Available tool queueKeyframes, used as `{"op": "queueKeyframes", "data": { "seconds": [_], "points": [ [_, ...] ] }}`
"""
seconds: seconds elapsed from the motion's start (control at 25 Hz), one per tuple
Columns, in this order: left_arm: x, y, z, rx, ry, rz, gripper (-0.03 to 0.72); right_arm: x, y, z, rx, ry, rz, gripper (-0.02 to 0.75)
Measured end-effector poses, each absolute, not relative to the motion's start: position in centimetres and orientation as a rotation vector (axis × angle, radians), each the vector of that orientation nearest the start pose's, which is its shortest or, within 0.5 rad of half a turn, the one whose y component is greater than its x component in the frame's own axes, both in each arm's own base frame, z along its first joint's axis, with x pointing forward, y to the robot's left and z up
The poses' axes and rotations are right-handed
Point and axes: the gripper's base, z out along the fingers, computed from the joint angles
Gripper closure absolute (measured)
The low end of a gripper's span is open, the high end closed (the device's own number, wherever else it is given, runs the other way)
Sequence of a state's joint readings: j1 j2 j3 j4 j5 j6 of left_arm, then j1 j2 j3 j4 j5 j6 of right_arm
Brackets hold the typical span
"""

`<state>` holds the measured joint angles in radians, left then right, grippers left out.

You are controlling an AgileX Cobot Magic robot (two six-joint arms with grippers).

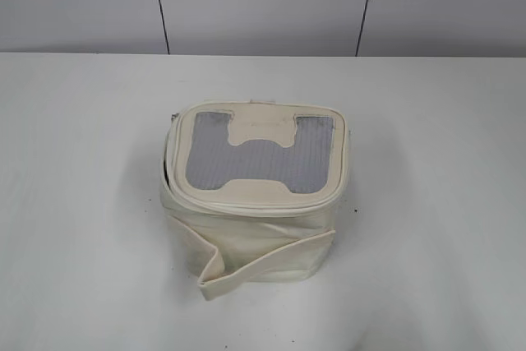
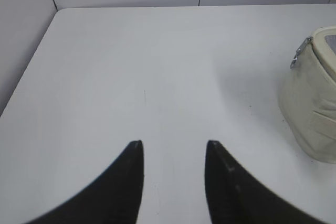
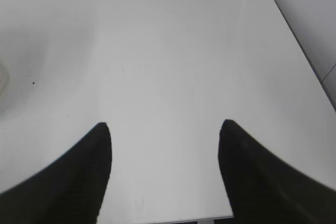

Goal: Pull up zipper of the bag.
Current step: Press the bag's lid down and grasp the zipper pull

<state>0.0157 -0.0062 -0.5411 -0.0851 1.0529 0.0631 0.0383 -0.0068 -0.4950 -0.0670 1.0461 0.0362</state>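
The bag sits at the centre of the exterior frame on the white surface, with bare room on all sides. Its lid gapes along the left edge, and the zipper pull hangs there. The left end effector and right end effector both hover with jaws apart over bare surface. No legible writing shows.
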Motion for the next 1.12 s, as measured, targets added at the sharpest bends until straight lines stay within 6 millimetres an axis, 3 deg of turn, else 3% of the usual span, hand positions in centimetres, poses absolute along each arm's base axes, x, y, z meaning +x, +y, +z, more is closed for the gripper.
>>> {"op": "queueKeyframes", "data": {
  "seconds": [1.12],
  "points": [
    [-1.01,-0.86,28.97,0.102,1.989,-0.114,0.38,-0.46,-0.55,27.72,0.0,2.026,-0.033,0.235]
  ]
}}
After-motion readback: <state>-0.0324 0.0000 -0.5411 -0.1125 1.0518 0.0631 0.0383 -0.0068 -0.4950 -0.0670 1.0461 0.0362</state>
